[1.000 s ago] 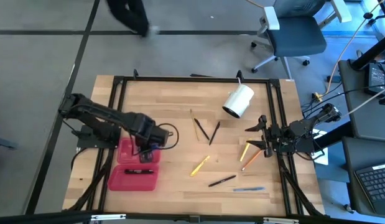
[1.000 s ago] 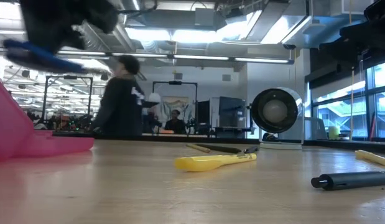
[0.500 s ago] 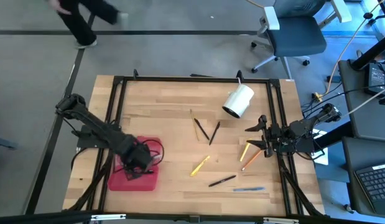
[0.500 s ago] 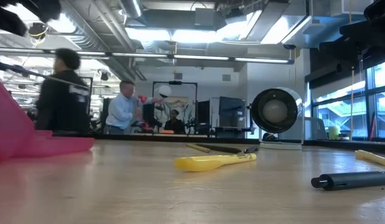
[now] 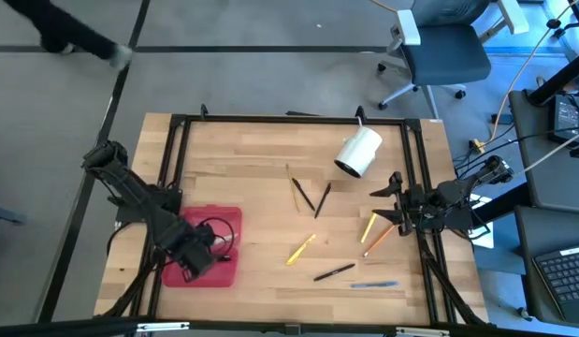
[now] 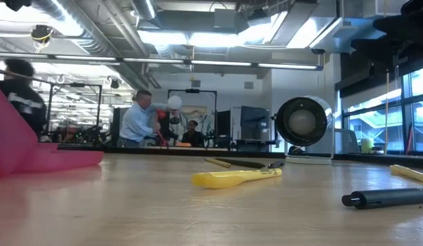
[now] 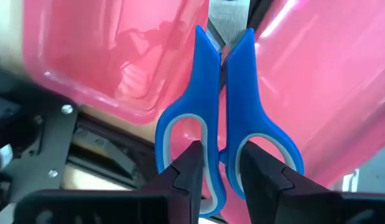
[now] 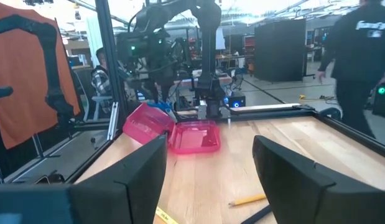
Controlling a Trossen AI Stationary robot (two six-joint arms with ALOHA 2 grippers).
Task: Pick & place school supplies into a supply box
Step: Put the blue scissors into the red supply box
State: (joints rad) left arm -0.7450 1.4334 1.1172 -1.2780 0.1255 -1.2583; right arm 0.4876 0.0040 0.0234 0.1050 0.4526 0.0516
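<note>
The supply box (image 5: 222, 234), an open red translucent case, lies at the table's near left; the right wrist view also shows the box (image 8: 191, 137). My left gripper (image 5: 194, 258) hangs over its near half, pointing down, shut on the blue-handled scissors (image 7: 224, 106). Their metal blades (image 7: 227, 25) point down at the box's red plastic (image 7: 117, 56). Pens and pencils lie loose mid-table: a yellow one (image 5: 301, 248), a black pen (image 5: 334, 272), a blue pen (image 5: 374, 284). My right gripper (image 5: 394, 201) waits open at the right edge. My left gripper pinches the scissors by the inner rims of the two handle loops (image 7: 222, 155), between its two fingers. One fingertip (image 7: 191, 163) stands at each loop. The fingers come from above, pointing down along the scissors. The scissors hang shut, blades down, clear of the box.
A white cylinder (image 5: 358, 152) lies on its side at the far right. Two thin pencils (image 5: 298, 192) and orange and yellow ones (image 5: 373, 230) lie between it and the near edge. A black frame (image 5: 177, 126) rims the table. People move in the room behind.
My left gripper has gone toward the table's near left corner, from over the box's far half to over its near half. Its wrist has rolled on the way, and the scissors have stayed in its hold, clear of the box.
</note>
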